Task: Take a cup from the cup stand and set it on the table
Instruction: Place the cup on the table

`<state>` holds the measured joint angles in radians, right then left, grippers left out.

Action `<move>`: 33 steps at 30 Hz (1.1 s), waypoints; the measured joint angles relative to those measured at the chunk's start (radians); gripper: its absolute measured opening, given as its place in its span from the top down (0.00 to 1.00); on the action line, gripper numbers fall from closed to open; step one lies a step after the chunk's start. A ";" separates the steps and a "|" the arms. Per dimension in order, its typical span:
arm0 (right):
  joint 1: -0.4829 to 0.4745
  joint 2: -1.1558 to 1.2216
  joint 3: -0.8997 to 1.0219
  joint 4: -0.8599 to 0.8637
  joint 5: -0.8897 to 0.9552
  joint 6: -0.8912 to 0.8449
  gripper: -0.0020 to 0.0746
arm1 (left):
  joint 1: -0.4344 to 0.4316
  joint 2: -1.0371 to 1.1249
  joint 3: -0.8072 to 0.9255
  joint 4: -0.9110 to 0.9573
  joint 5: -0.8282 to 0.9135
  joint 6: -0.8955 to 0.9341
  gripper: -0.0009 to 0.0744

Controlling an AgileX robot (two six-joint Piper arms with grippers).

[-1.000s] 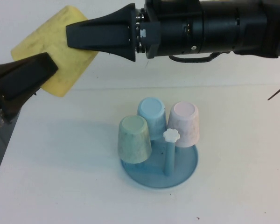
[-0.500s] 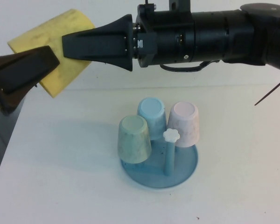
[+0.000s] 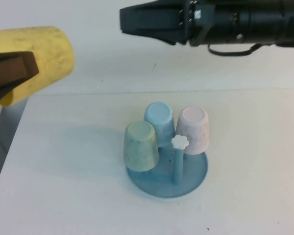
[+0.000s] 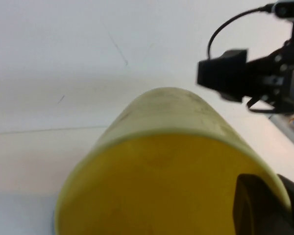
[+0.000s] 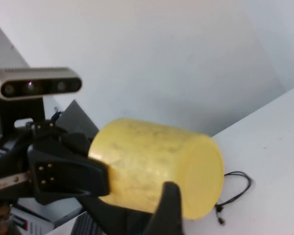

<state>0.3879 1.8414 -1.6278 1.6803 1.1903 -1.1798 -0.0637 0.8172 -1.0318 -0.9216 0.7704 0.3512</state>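
Yellow cup [image 3: 41,56] in left pincer [image 3: 7,73]; right pincer [image 3: 147,22] above stand [image 3: 196,178].

The left hand [image 3: 10,73] was cut off by the high view's left edge, and part of the yellow cup [image 3: 41,58] was hidden behind its finger. The right hand [image 3: 137,19] was cropped by the top edge, its fingertips' state left undecided. The stand's other pegs were covered by inverted cups.

Yellow cup [image 3: 44,56] sideways, aloft in left end effector [image 3: 10,71].
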 joint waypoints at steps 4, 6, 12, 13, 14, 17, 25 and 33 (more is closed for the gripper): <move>-0.030 -0.055 0.000 -0.086 0.000 0.024 0.38 | 0.000 0.083 -0.071 0.104 0.105 -0.033 0.98; -0.031 -0.093 0.000 -0.173 0.004 0.048 0.58 | 0.000 0.145 -0.104 0.135 0.171 -0.038 0.98; -0.031 -0.222 0.000 -0.464 0.026 0.162 0.94 | -0.004 0.359 -0.207 0.229 0.246 -0.040 0.98; -0.031 -0.249 0.000 -0.524 0.030 0.191 0.95 | -0.011 0.396 -0.228 0.262 0.248 -0.040 0.98; -0.031 -0.269 0.000 -0.590 0.032 0.217 0.95 | -0.020 0.432 -0.243 0.287 0.251 -0.042 0.98; -0.031 -0.343 0.000 -0.783 0.043 0.307 0.96 | -0.071 0.528 -0.297 0.402 0.260 -0.075 0.98; -0.031 -0.537 0.000 -1.204 0.043 0.492 0.97 | -0.237 0.762 -0.336 0.694 0.243 -0.177 0.98; -0.031 -0.714 0.090 -1.371 0.043 0.557 0.97 | -0.250 0.934 -0.336 0.739 0.173 -0.205 0.98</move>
<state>0.3564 1.1270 -1.5376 0.3096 1.2333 -0.6226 -0.3136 1.7509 -1.3683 -0.1825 0.9430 0.1459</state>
